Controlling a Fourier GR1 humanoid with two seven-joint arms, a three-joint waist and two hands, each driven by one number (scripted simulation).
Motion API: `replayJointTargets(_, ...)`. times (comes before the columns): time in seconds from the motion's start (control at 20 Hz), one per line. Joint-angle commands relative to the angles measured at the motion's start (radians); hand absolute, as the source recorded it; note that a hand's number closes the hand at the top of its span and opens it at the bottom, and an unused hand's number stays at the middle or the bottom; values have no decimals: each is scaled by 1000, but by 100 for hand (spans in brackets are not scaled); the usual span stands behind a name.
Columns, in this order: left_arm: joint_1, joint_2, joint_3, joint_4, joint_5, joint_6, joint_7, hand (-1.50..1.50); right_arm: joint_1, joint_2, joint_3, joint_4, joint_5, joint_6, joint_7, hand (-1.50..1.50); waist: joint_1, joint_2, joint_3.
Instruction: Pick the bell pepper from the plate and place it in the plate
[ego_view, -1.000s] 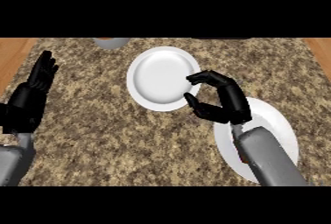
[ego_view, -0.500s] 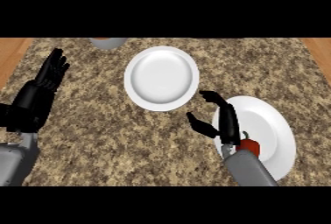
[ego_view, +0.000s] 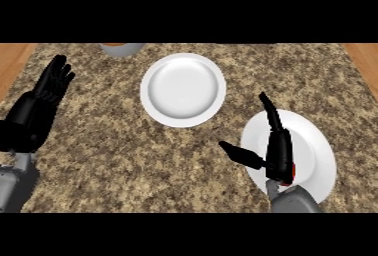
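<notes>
Right hand (ego_view: 275, 150) has pulled back from the far plate (ego_view: 183, 90) to the near plate (ego_view: 314, 150); fingers straight, holding nothing; bell pepper (ego_view: 294, 172) (a red sliver) peeks beside the wrist; grasp not yet made.

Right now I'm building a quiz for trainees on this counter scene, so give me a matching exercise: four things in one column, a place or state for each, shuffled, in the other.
Things:
1. left hand
2. right hand
3. bell pepper
4. far plate

Places or states:
A. bare, at the counter's middle top
B. open, fingers up, resting at the view's left edge
C. a red sliver on the near plate, mostly hidden by a hand
D. open, fingers straight, above the near plate

Pairs: 1-B, 2-D, 3-C, 4-A
</notes>
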Motion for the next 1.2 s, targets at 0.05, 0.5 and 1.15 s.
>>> replayJointTargets(0.05,8,-34,-30,-24,-30,34,22,0,16,-174,16,-101,142,147,326,-150,-16,-8,-4)
replayJointTargets(0.5,-7,-4,-9,-28,-21,7,36,0,-103,-324,77,-206,118,657,892,-150,10,-7,-5)
replayJointTargets(1.15,-8,-45,-3,-40,-64,6,46,0,-117,-331,47,-307,12,896,1202,-150,9,3,1)
